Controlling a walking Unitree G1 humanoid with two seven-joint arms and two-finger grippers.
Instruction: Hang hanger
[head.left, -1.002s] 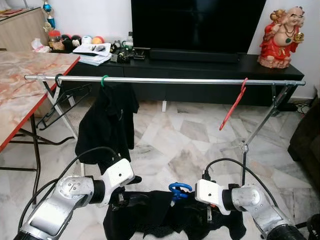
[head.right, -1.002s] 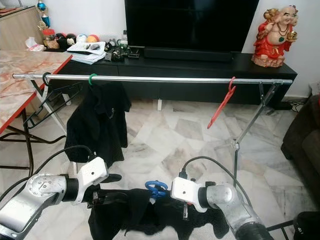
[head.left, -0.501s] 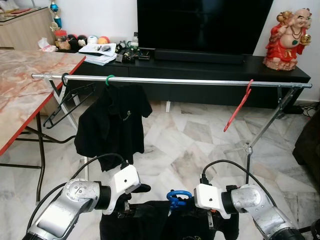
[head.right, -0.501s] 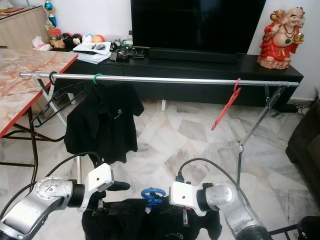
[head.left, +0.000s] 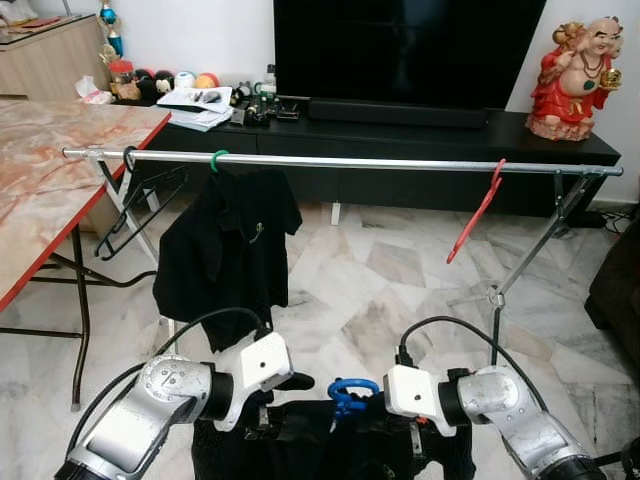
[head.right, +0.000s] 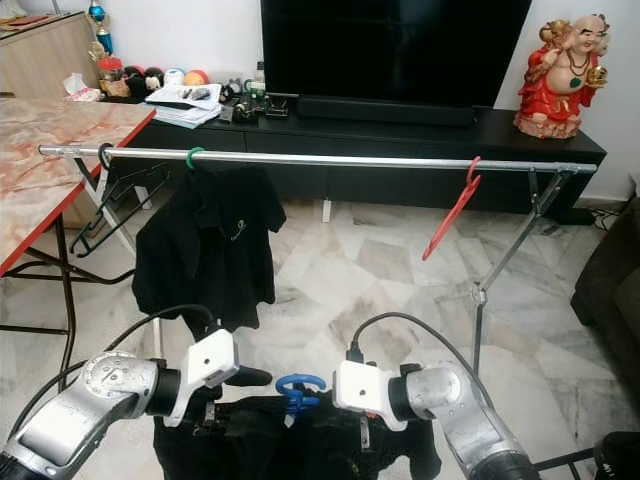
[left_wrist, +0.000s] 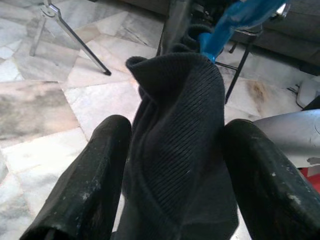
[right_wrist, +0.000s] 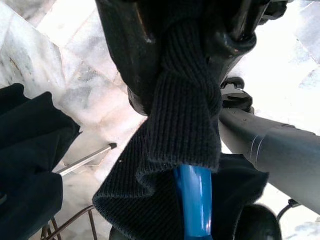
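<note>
Gripping a fold of ribbed black knit fabric (left_wrist: 175, 150) between my two black fingers (left_wrist: 95, 185), my left gripper (left_wrist: 172, 165) is clamped on one side of the collar of the black garment (head.left: 330, 450) that rides on a blue plastic hanger (head.left: 347, 392). My right gripper (right_wrist: 185, 65) pinches the other side of the collar, its fingers (right_wrist: 125, 50) closed on the same knit right where the hanger's blue arm (right_wrist: 194, 200) pokes out from under the cloth. Between my two white wrist housings the hanger's blue hook stands up, low in front of me and well below the long silver metal clothes rail (head.left: 340, 160), and not yet on it. On that rail, toward its left end, a black polo shirt (head.left: 228, 250) hangs from a green hook (head.left: 217, 158), and just left of it an empty black wire hanger (head.left: 135, 205) dangles. Near the rail's right end hangs a bare red plastic hanger (head.left: 473, 215), tilted. Below the rail lies a pale marble tile floor (head.left: 390, 270). Behind the rail runs a low black TV cabinet (head.left: 400, 130) with a big dark screen (head.left: 410, 50) above it and a red laughing figurine (head.left: 575, 75) at its right end. Left of the rail stands a marble-pattern table with a red edge (head.left: 50, 190).
</note>
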